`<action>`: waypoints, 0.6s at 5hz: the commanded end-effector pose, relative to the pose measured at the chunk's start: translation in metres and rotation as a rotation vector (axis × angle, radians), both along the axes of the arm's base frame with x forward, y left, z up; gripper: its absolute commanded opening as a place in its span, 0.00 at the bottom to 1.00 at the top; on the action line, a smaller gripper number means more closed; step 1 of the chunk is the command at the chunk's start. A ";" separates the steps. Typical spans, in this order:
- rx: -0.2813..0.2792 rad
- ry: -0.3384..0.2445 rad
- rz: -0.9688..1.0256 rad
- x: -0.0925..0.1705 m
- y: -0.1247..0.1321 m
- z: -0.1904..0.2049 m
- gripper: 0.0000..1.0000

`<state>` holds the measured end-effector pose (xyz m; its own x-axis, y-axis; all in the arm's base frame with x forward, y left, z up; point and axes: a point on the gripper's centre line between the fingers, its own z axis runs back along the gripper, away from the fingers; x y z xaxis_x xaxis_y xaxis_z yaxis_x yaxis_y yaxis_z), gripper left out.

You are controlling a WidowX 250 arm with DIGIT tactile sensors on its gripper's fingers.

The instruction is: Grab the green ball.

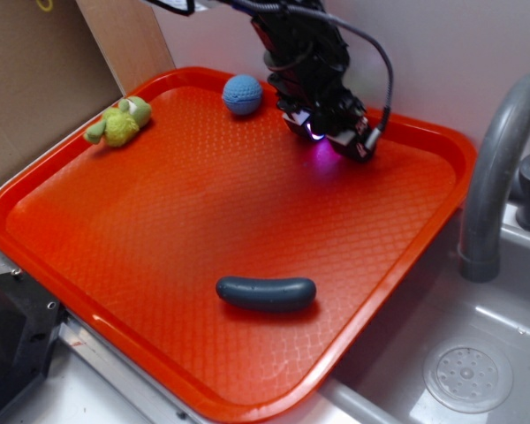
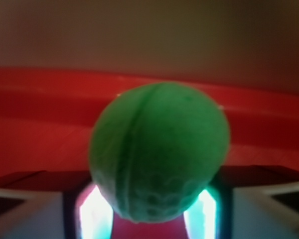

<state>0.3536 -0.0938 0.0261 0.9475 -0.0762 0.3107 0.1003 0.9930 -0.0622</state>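
Observation:
The green ball (image 2: 159, 149) fills the wrist view, a ridged mint-green sphere with a seam line. It sits between my two fingers, whose lit inner faces press against its lower left and lower right sides. My gripper (image 2: 150, 199) is shut on it just above the orange tray (image 2: 35, 129). In the exterior view my gripper (image 1: 336, 141) is down at the tray's far right, tilted, with a purple glow under it. The arm hides the ball there.
On the orange tray (image 1: 159, 221) a blue textured ball (image 1: 242, 94) lies at the far edge left of the gripper. A yellow-green plush frog (image 1: 119, 122) lies at the far left and a dark grey sausage-shaped object (image 1: 265, 292) near the front. A grey faucet (image 1: 499, 168) and sink (image 1: 468, 375) stand right.

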 end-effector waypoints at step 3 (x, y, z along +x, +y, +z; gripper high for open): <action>0.047 0.015 0.178 -0.034 0.059 0.076 0.00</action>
